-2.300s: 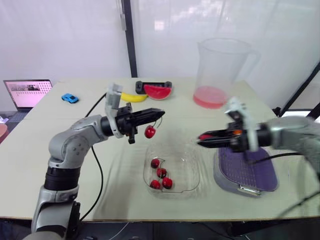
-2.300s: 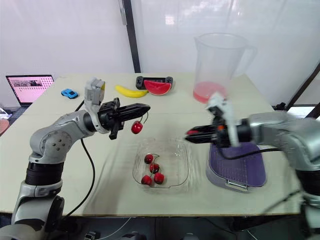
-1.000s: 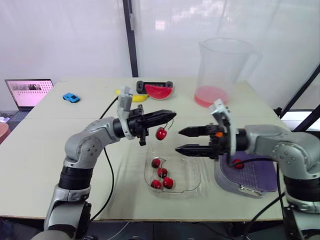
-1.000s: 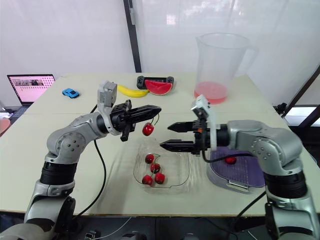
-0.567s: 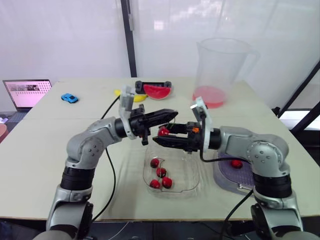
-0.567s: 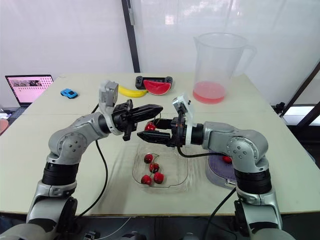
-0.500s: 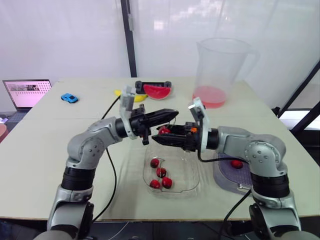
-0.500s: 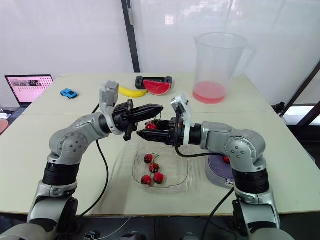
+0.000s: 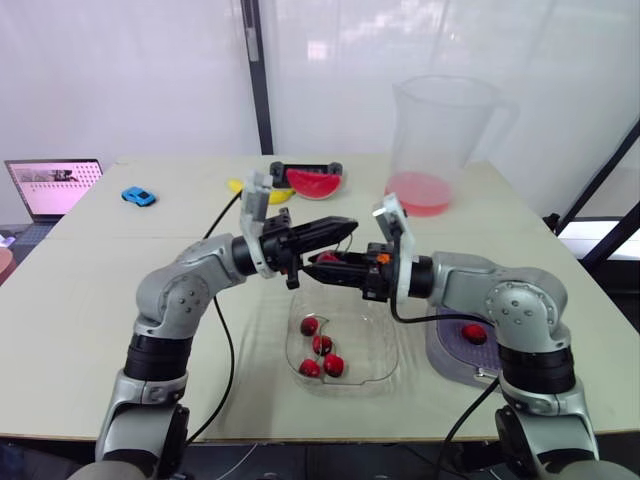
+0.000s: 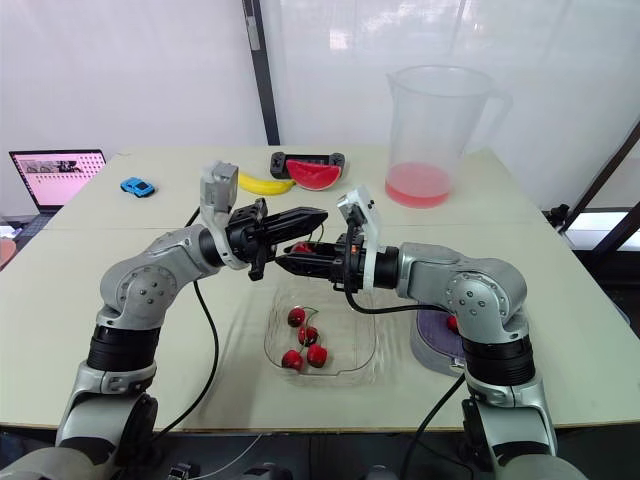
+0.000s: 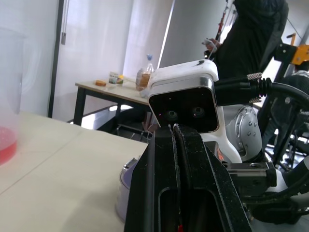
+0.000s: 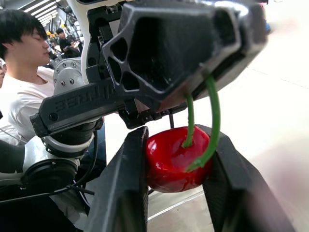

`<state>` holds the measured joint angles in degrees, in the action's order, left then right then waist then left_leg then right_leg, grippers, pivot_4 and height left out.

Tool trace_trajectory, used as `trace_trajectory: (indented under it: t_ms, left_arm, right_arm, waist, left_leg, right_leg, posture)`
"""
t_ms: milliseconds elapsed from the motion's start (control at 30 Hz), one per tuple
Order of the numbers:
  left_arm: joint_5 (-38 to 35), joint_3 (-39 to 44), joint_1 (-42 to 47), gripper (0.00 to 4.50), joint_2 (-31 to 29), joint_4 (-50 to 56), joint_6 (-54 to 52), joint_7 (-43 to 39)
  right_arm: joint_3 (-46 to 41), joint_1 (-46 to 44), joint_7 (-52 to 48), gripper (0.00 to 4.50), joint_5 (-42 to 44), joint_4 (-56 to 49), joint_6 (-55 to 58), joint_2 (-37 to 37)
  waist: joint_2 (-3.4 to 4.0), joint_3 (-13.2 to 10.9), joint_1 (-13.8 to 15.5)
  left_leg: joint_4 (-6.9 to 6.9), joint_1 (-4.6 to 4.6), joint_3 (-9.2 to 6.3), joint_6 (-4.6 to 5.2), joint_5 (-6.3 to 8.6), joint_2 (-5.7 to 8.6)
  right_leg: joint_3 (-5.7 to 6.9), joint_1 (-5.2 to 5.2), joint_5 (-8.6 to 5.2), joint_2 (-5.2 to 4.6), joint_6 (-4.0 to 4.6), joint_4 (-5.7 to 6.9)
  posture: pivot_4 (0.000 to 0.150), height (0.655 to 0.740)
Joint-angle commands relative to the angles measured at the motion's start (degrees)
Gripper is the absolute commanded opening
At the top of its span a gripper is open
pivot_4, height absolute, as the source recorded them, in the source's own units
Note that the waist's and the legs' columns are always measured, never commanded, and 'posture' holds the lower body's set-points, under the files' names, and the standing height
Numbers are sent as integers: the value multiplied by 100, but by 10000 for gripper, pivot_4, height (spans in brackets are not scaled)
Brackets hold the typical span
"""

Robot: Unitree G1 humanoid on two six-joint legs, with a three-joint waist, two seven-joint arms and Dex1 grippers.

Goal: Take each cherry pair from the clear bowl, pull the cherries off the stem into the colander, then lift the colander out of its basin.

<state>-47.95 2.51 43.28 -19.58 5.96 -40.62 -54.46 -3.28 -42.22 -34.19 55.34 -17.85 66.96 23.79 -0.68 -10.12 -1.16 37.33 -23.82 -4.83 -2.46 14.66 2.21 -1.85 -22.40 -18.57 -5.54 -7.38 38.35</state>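
One cherry (image 12: 169, 162) sits clamped in right gripper (image 12: 177, 144), stem (image 12: 213, 116) pinched by left gripper (image 9: 345, 226); four in bowl (image 9: 372, 332).

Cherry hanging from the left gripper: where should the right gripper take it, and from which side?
Pinch the cherry across its round body, below the stem, coming from the robot's right, opposite the left gripper. The stem is pinned above, leaving the sides free; the right gripper sits so.
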Motion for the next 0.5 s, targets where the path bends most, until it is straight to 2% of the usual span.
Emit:
trace_trajectory:
  t_ms: [33, 500]
  left_arm:
    - [-48, 51, 17, 0, 13, 208, 93, 17]
    - [-65, 53, 82, 0, 63, 168, 116, 12]
  right_arm:
    - [-34, -64, -103, 9721, 142, -200, -118, 29]
    - [756, 291, -397, 9721, -332, -410, -65, 679]
  waist:
    - [0, 0, 0]
    - [0, 0, 3]
  left_leg:
    - [0, 0, 0, 0, 0, 0]
    - [0, 1, 0, 1, 1, 2]
  right_leg:
    - [0, 0, 0, 0, 0, 0]
    - [1, 2, 0, 0, 0, -2]
  posture:
    - [1500, 7400]
    - [1500, 7400]
